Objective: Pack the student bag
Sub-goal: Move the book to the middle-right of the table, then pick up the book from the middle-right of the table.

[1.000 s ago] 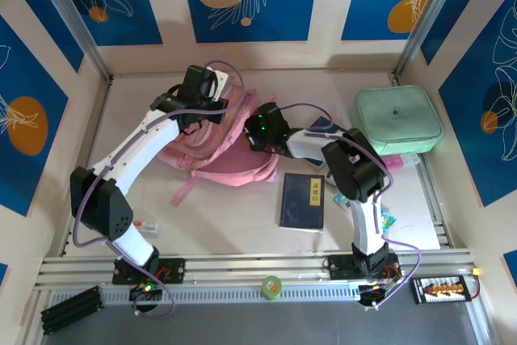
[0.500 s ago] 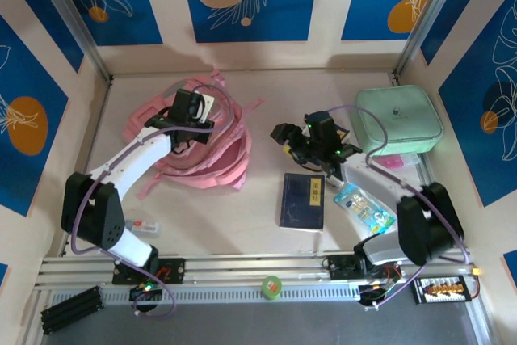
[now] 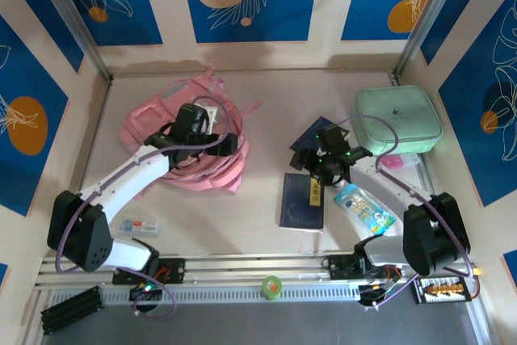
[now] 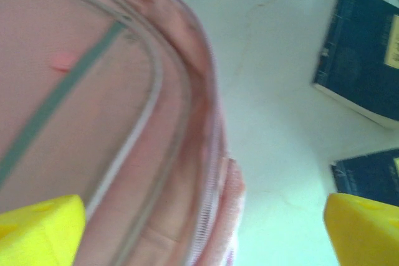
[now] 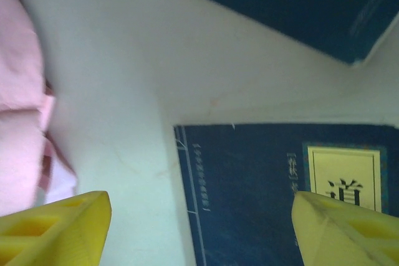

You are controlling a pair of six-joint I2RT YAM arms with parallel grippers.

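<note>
The student bag (image 3: 149, 123), a soft pink backpack, lies slumped at the left of the table. My left gripper (image 3: 220, 145) hovers over its right edge, open, with nothing between the yellow fingertips (image 4: 38, 228). In the left wrist view the student bag (image 4: 93, 91) shows a grey trim line and a zip running along its rim. My right gripper (image 3: 311, 164) hangs open over the top left corner of a dark blue book (image 3: 303, 204). The book (image 5: 249, 185) lies flat beneath the jaws, which stand wide apart without touching it. A fold of the student bag (image 5: 19, 91) shows at the left.
A second dark blue book (image 3: 311, 133) lies behind the right gripper. A mint-green zip case (image 3: 398, 119) sits at the back right. A blue snack pack (image 3: 363, 206) lies right of the book, and a small flat box (image 3: 139, 226) at front left. A green roll (image 3: 271, 286) rests on the front rail.
My left gripper has opened and let go of the bag, which has settled on the left. My right gripper has moved across toward the book, its jaws wider.
</note>
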